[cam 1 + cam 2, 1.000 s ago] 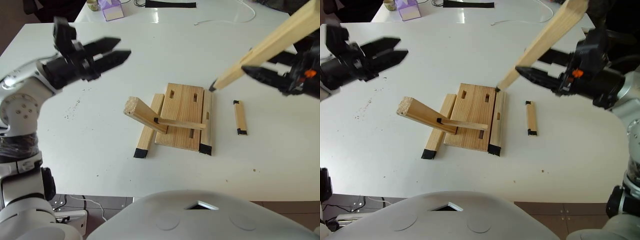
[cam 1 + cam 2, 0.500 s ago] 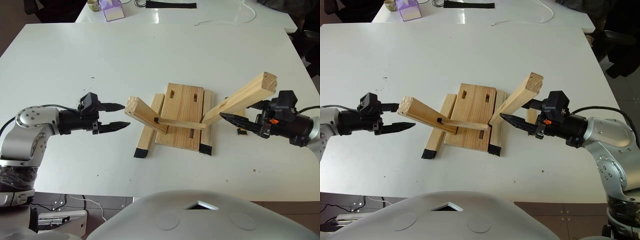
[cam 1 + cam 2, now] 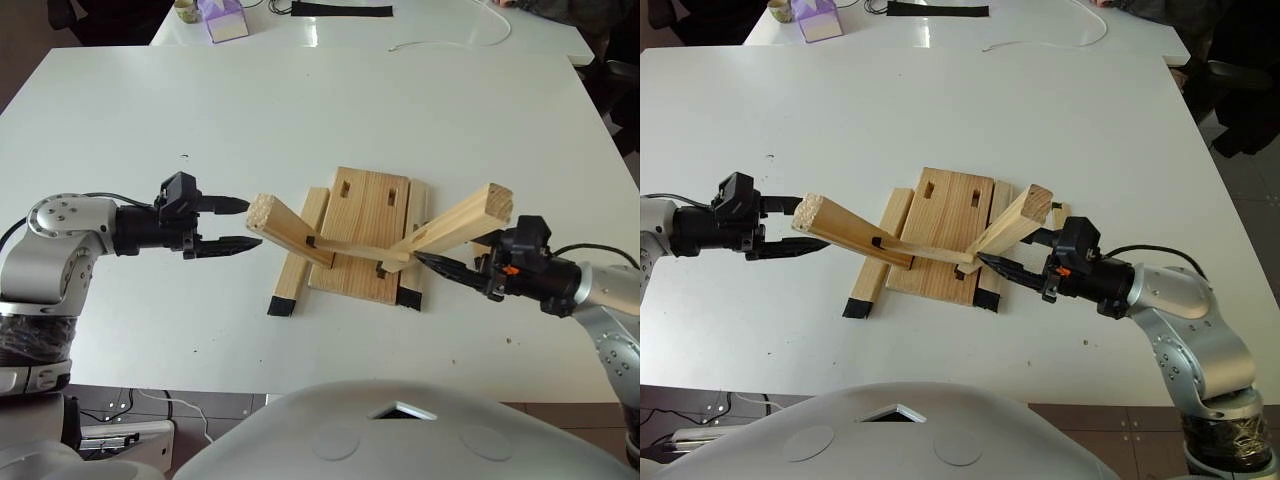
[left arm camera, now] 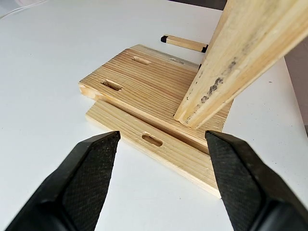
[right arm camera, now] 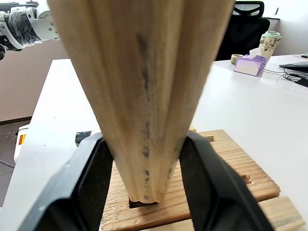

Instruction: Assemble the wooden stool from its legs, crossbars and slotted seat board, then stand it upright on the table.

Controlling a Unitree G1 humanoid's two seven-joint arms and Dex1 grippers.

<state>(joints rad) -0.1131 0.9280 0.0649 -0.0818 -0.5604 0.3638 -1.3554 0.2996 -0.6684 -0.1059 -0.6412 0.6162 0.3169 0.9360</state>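
Right eye view: right gripper [image 3: 1005, 258], jaws clamped across the flat faces of a stiff, probably light leg [image 3: 1018, 222] slanting over the seat board [image 3: 940, 215] on the bench [image 3: 940, 100]; left gripper [image 3: 245, 222], jaws open just short of another raised leg [image 3: 290, 235].

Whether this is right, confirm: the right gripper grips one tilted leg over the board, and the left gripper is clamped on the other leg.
Wrong on the left gripper: it is open, its fingers apart just short of the other leg, as the left wrist view shows. The right gripper does grip one tilted leg over the board.
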